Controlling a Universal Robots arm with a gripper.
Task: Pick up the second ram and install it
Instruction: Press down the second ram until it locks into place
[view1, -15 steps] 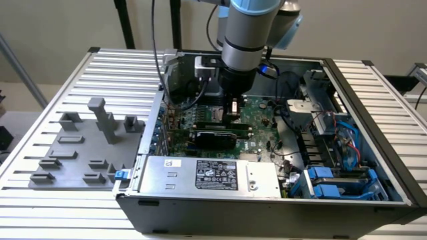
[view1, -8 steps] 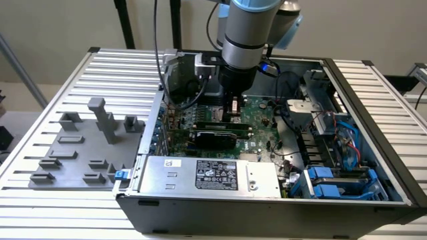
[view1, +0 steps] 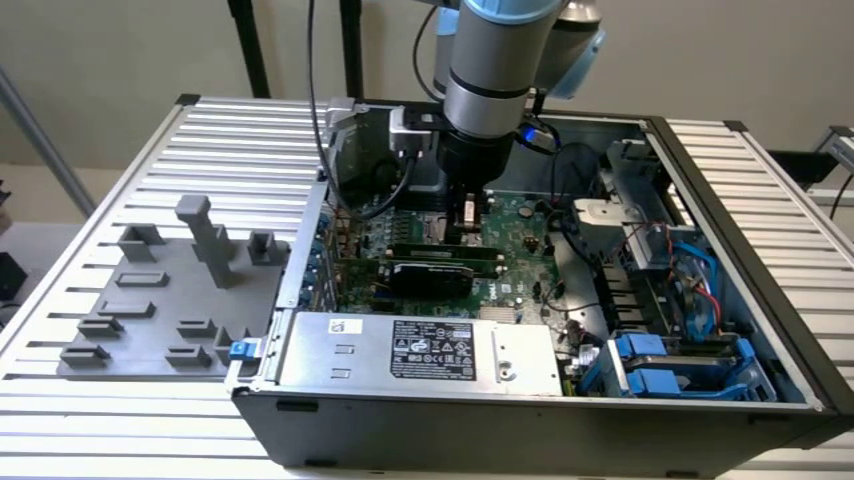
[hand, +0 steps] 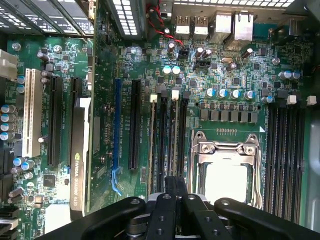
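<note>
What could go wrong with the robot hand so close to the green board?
The shut gripper hangs right over the narrow memory slots; slightly off line, it might press on a white clip or the processor socket beside them. The black cables by the arm inside the case could also snag.

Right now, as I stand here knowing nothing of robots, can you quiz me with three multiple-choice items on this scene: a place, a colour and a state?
1. Where is the gripper?
A. Over the grey fixture
B. Inside the open case, above the motherboard
C. Off the table

2. What colour is the motherboard?
A. Red
B. White
C. Green

3. How are the gripper's fingers?
A. Shut
B. Spread wide
C. Removed

Answers:
1 B: in the exterior view the arm reaches down into the case.
2 C: the wrist view shows a green board.
3 A: the wrist view shows them pressed together.
</note>
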